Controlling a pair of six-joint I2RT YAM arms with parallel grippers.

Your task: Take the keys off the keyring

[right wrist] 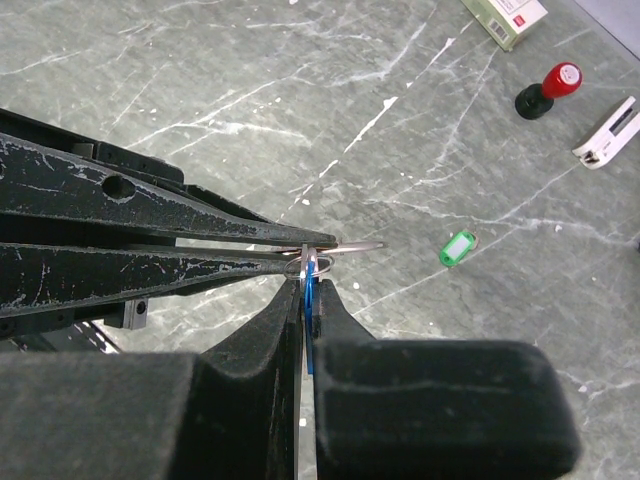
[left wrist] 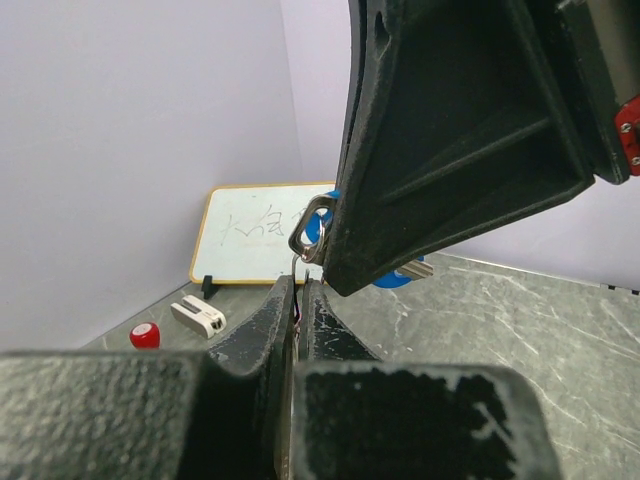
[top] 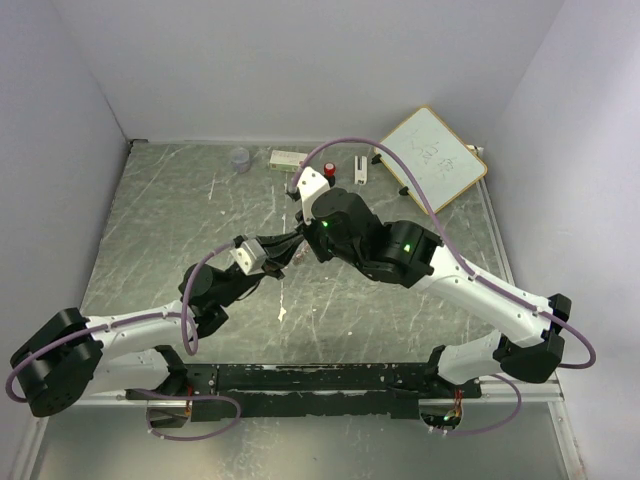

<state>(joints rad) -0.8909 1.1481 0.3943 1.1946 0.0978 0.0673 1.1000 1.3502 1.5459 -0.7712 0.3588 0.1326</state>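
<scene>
Top external view: two arms, both reaching in over the table (top: 150, 220), tips meeting near the middle; too crowded there to make out keys.

Left gripper (left wrist: 301, 288): pressed together, pinching the wire of the keyring (left wrist: 309, 228); one silver ring counted, upright just above the fingertips.

Right gripper (right wrist: 305, 290): pressed together too, pinching the blue key (right wrist: 309, 300) edge-on; from the left wrist, blue behind the ring and again below the right gripper's finger, with the right gripper's black body filling the upper right.

Keys counted: two; blue key up in the air, touching the keyring, cannot tell whether threaded on it; green key (right wrist: 458, 248) flat on the table, alone, well apart from both grippers and off the held ring.

Right wrist view: left gripper's two fingers reaching from the left edge, closed, tips crossing the right gripper's tips at the ring.

Back of table, one of each: whiteboard (top: 432, 158) propped near the right corner; red-and-black knob (top: 330, 168); white clip-like piece (top: 358, 170) just beside it; pale box (top: 287, 158); clear cup (top: 240, 158) furthest left.
</scene>
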